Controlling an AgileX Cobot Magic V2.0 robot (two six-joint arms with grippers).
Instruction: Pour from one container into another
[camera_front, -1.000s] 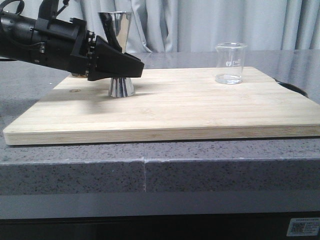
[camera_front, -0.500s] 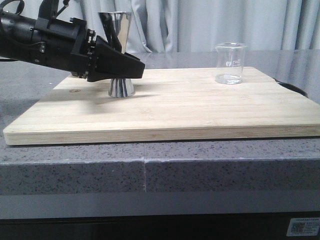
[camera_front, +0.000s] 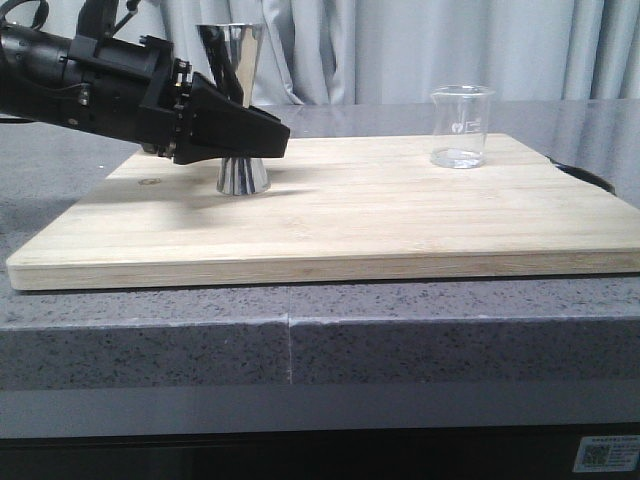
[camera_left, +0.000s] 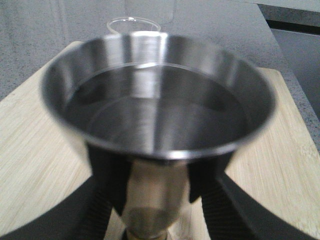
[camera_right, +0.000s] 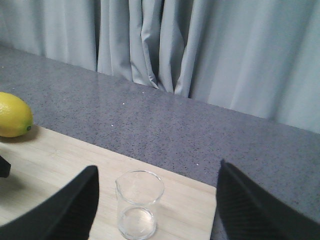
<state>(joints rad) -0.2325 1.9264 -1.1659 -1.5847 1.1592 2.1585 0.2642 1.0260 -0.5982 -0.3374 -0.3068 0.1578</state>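
Front view: the beaker (camera_front: 461, 126) stands upright at the far right of the cutting board (camera_front: 340, 215), well apart from the jigger (camera_front: 241, 110). Thin glass, judged light, slippery and fragile; grasp mid-wall, below the lip. Left end effector (camera_front: 262, 137) is open around the jigger's waist. Right end effector (camera_right: 155, 200) is spread, hovering well back from the beaker without contact. A lemon (camera_right: 12, 115) lies beyond.
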